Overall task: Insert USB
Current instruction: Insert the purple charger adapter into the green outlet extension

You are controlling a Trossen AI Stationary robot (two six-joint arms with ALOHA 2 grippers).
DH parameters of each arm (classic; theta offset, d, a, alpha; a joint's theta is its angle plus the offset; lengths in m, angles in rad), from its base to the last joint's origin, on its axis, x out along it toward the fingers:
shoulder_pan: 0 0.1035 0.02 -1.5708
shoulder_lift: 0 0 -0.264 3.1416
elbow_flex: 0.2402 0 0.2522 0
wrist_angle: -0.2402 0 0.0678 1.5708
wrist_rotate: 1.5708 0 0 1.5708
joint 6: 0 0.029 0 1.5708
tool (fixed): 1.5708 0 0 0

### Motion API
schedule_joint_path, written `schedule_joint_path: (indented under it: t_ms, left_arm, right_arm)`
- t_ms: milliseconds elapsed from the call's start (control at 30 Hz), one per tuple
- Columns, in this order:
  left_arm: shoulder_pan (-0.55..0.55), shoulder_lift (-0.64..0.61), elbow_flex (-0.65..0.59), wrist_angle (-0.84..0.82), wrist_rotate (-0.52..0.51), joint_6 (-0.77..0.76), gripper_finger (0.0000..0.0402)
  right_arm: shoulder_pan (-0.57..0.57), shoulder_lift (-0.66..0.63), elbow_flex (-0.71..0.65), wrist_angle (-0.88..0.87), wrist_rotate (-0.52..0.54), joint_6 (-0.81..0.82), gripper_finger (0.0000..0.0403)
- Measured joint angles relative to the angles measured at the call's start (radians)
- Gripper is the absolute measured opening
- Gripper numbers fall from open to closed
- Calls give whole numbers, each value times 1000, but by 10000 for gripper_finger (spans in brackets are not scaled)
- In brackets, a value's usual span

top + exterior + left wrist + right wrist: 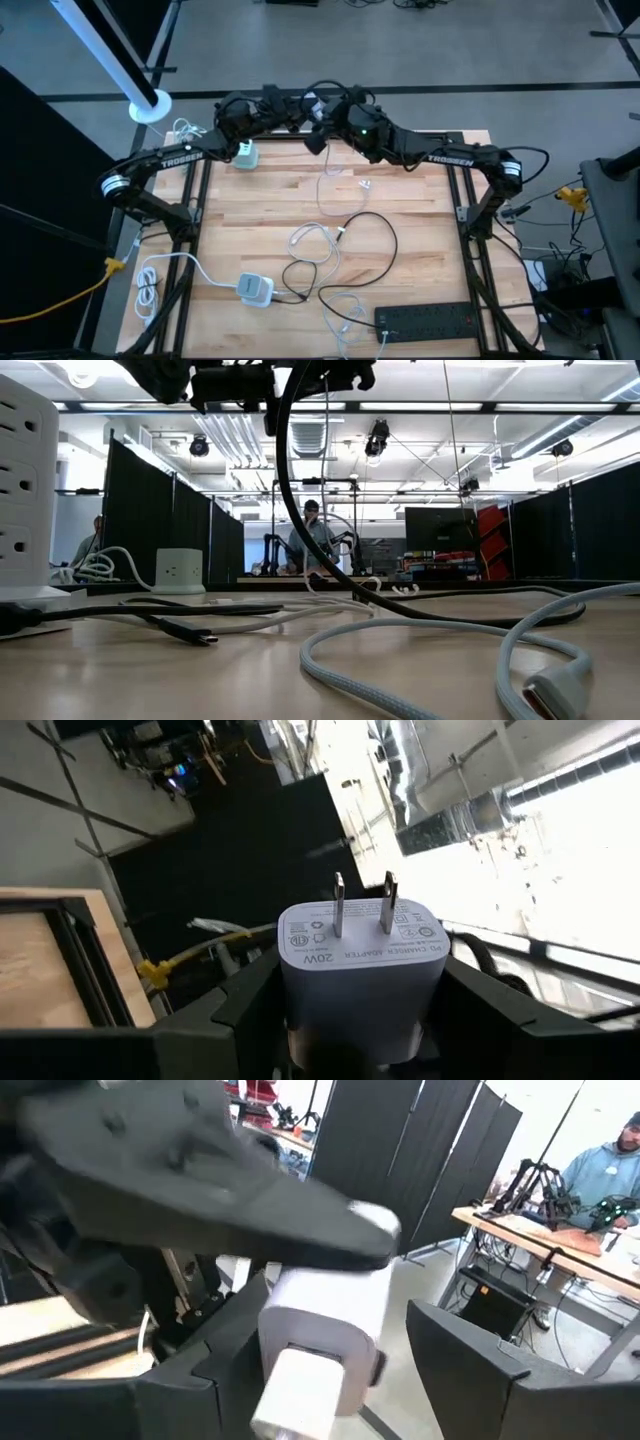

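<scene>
Both arms meet high above the table's far edge. My left gripper [298, 120] is shut on a white 20W charger adapter [360, 975], whose two prongs [362, 905] point up in the wrist camera's view. My right gripper [326, 128] is open around a white USB plug [292, 1388]. The plug's front end is right at the adapter's rounded face [325, 1325]; I cannot tell if it is inside. The plug's white cable [325, 180] hangs down onto the table. My left gripper pinches the adapter's body [300, 1010] between its two fingers, on the two opposite sides below the pronged face. The adapter is lifted clear of the table. My right gripper has the USB plug's body [275, 1405] between its two open fingers, which lie along the plug. The plug is lifted clear, its front end toward the adapter, and the cable hangs slack below.
On the table lie a white power cube [245, 153] at the far left, a white charger block [255, 288] with its cord, a black power strip [435, 320] at the near right, and looping black [375, 235] and white cables [312, 243]. People sit beyond the table.
</scene>
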Motion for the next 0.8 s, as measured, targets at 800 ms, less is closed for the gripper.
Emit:
schedule_joint_path:
  t_ms: [800]
  left_arm:
    - [30, -1, 0, -2, 141, 89, 196]
  right_arm:
    - [0, 1, 8, 0, -27, 7, 116]
